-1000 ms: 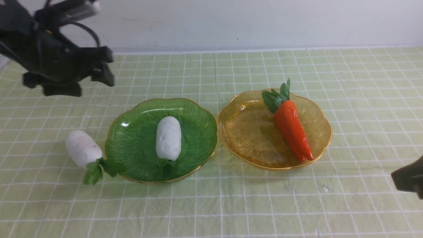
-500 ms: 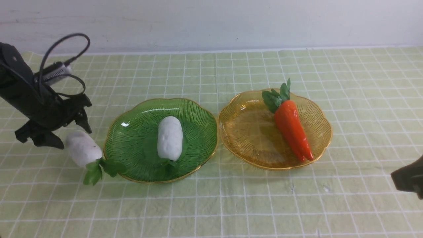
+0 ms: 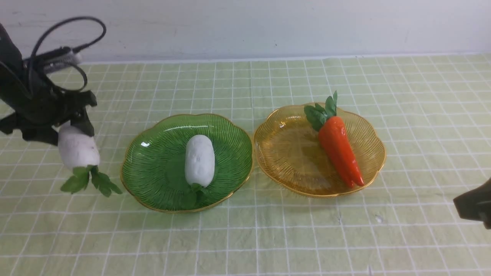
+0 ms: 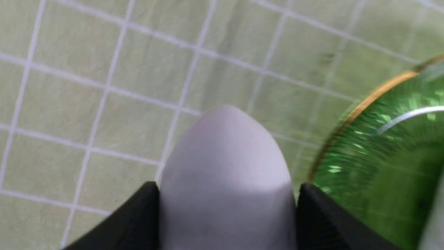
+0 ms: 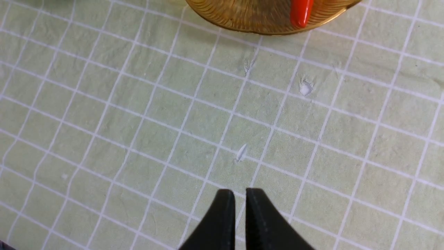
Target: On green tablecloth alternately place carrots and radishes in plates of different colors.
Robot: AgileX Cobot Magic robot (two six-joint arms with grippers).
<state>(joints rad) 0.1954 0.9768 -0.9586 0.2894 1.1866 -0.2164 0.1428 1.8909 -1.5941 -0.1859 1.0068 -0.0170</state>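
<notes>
Nearest, robot's right side: right fingers (image 5: 239, 218) pressed nearly together, just a thin slit between them, nothing pinched, hanging over the green tablecloth (image 3: 307, 234). Counter itself covered by cloth. Next out, left side: left fingers (image 3: 50, 126) pinching a white toy radish (image 3: 78, 147) across its thick body, one black finger on each side, leafy top pointing down and away from the grip. Radish looks lifted off the cloth, just beside the green plate (image 3: 153, 191), not over it. Middle: green scalloped plate with gold rim, second white radish (image 3: 200, 161) lying in it, right of centre. Beside that, rims about touching, amber plate (image 3: 291, 172), glossy orange carrot (image 3: 339, 149) lying along its right half, leaves over the far rim. Far end: plain pale wall (image 3: 245, 30). Step in hand, my read: carry radish into green plate, likely the last piece. To do it well: raise until the dangling leaves clear the gold rim, go sideways level, aim for the bare left part of the plate, lower till body rests, then spread fingers evenly. Matte stubby body should hold OK, but could swing or roll on release; don't bump the other radish or tip the rim.
</notes>
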